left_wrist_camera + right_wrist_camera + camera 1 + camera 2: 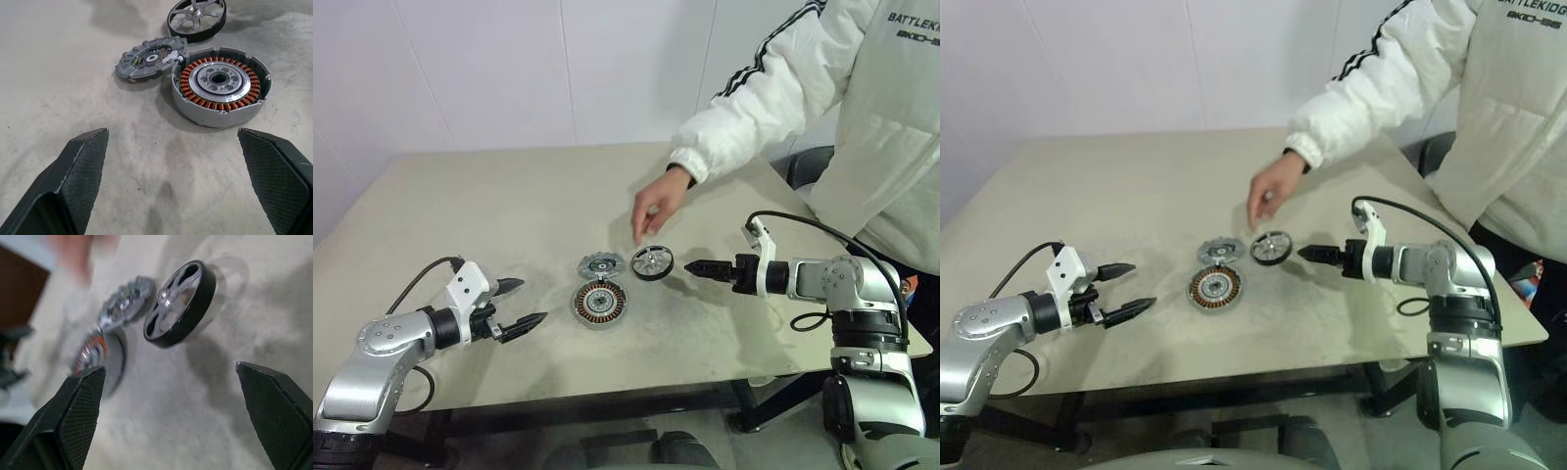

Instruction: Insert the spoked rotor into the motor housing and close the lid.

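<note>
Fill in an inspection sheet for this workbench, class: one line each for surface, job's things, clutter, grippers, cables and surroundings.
Surface: beige table, matt, with grey scuffing around the parts.
Job's things: round silver motor housing with coppery windings, uncovered; grey notched lid lying just behind it; black-rimmed spoked rotor beside the lid, outside the housing.
Clutter: nothing seen.
Grippers: left gripper open and holding nothing, left of the housing; right gripper open and holding nothing, pointing at the rotor.
Cables: black cable looping over the right arm; another on the left arm.
Surroundings: white wall; a person in a white jacket, hand hovering over the rotor.
</note>
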